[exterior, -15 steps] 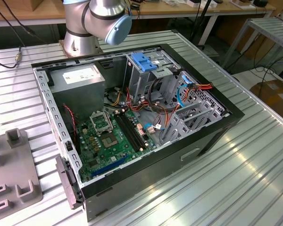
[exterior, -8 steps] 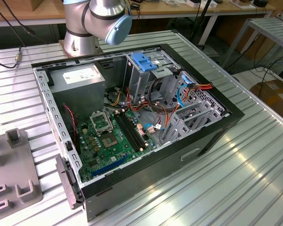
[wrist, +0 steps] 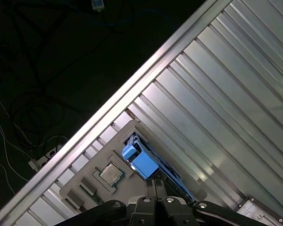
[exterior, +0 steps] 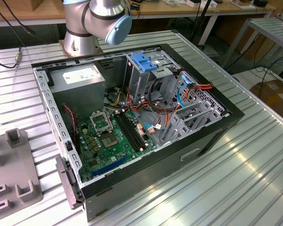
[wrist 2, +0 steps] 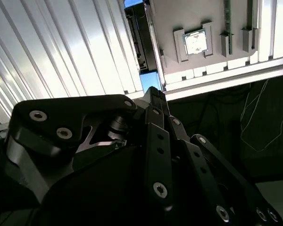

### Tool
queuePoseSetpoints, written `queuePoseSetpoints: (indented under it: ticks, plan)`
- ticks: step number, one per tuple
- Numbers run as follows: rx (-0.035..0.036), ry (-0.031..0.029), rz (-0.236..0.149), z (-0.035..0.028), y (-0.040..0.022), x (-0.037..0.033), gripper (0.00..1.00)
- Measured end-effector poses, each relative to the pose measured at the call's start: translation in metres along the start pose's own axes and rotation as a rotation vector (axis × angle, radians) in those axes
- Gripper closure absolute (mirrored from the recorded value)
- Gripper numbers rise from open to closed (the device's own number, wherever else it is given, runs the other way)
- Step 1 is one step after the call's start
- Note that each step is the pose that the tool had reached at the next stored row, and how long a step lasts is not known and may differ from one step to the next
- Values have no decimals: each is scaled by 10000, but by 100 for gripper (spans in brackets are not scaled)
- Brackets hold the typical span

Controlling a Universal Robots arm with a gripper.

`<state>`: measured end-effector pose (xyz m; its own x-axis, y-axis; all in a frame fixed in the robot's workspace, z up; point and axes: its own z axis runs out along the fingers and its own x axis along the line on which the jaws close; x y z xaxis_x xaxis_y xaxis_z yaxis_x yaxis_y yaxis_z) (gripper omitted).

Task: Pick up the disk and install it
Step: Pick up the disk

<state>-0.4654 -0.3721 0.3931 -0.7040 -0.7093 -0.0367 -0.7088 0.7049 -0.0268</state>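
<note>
Our claw, fingers pressed together and pinching nothing, hangs close to the disk, which stands on edge in a grey holder plate on the ribbed metal worktop, beside a square chip.

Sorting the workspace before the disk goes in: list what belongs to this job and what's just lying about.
Job:
- dark rectangular disk with blue plastic rails, standing in the grey fixture plate
- black pincer, pointed at it
- metal drive cage with blue plastic top, likely
- open black computer case

Lying about:
- square silver processor chip
- grey power-supply box with white sticker
- brown cardboard box
</note>
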Motion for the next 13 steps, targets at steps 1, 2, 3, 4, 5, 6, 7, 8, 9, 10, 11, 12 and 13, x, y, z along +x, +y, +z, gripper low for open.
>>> queuePoseSetpoints:
  ticks: [1,2,3,4,5,6,7,8,9,10,11,12,13]
  plan:
    - [-5,-3,-134,0,0,0,90]
    - [-15,-11,-412,2,0,0,90]
    - [-21,-16,-564,2,0,0,90]
    - [-25,-19,-683,2,0,-1,90]
    - [-29,-22,-807,2,-1,-1,90]
    - [-30,-22,-827,2,-1,-1,90]
    - [-31,-22,-830,2,-1,-1,90]
    - [-30,-23,-831,2,-1,-1,90]
    - [-30,-23,-831,2,-1,-1,90]
    - [-31,-22,-834,2,-1,-1,90]
    - [-31,-22,-837,2,-1,-1,90]
    - [-31,-22,-841,2,-1,-1,90]
    - [-31,-22,-849,2,-1,-1,90]
